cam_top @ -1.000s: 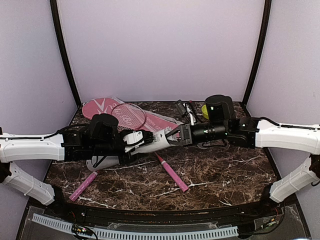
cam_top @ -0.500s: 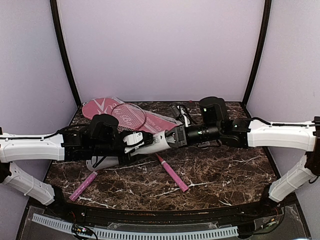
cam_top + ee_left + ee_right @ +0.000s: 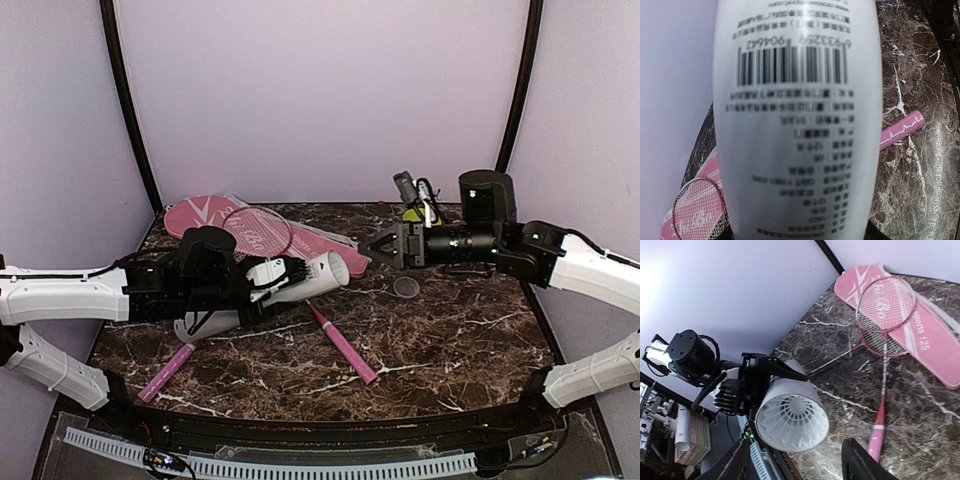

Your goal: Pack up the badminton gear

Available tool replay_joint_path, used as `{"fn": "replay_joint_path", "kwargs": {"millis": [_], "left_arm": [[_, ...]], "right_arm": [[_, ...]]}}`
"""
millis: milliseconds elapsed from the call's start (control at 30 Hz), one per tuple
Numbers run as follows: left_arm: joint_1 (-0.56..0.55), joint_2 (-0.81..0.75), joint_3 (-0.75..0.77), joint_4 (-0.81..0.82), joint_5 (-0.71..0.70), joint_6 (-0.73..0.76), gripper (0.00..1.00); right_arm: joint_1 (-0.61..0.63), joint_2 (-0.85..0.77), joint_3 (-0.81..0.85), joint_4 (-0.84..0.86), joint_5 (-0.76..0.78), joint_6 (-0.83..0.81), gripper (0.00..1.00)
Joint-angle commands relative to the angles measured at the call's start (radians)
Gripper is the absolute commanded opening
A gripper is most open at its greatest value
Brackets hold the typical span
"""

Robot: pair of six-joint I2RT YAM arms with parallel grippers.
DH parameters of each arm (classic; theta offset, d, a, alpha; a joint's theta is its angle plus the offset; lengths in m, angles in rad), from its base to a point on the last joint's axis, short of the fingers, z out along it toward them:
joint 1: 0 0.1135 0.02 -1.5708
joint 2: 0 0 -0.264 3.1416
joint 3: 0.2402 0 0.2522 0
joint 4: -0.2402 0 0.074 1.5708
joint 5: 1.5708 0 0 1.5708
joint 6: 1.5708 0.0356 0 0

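The right gripper (image 3: pixel 372 250) has been pulled back from the mouth of the white tube (image 3: pixel 318 275), and its jaws are now spread wide and empty. One shuttlecock (image 3: pixel 792 422) is seen inside the tube, so that step looks done. The tube is held on its side above the table (image 3: pixel 450 340) by the left gripper (image 3: pixel 285 278), closed around it. Two rackets (image 3: pixel 258 232) are counted, one on the single pink cover (image 3: pixel 200 215).

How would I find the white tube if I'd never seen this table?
Look over the left half of the dark marble table. The left claw holds the white tube sideways, open end pointing right. Nearby rackets and cover are pink; it is white with a barcode.
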Motion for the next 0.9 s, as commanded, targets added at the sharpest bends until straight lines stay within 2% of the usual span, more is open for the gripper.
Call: {"fn": "replay_joint_path", "kwargs": {"millis": [0,133,300,433,500,867], "left_arm": [[0.001,-0.006,0.003,0.047,-0.048,-0.010,0.55],[0.004,-0.008,0.000,0.053,-0.064,-0.008,0.55],[0.004,-0.005,0.007,0.041,-0.039,-0.010,0.55],[0.002,-0.007,0.008,0.037,-0.031,-0.006,0.55],[0.002,-0.006,0.007,0.034,-0.026,-0.006,0.55],[0.002,0.004,0.011,0.028,-0.019,-0.004,0.55]], "right_arm": [[-0.087,-0.076,-0.058,-0.067,0.115,-0.016,0.64],[-0.195,-0.046,-0.060,-0.172,0.232,0.026,0.61],[-0.294,0.073,-0.047,-0.311,0.366,0.055,0.56],[-0.384,0.172,-0.081,-0.305,0.389,0.047,0.53],[-0.418,0.226,-0.090,-0.283,0.384,0.034,0.48],[-0.432,0.508,0.011,-0.248,0.427,-0.037,0.40]]}}
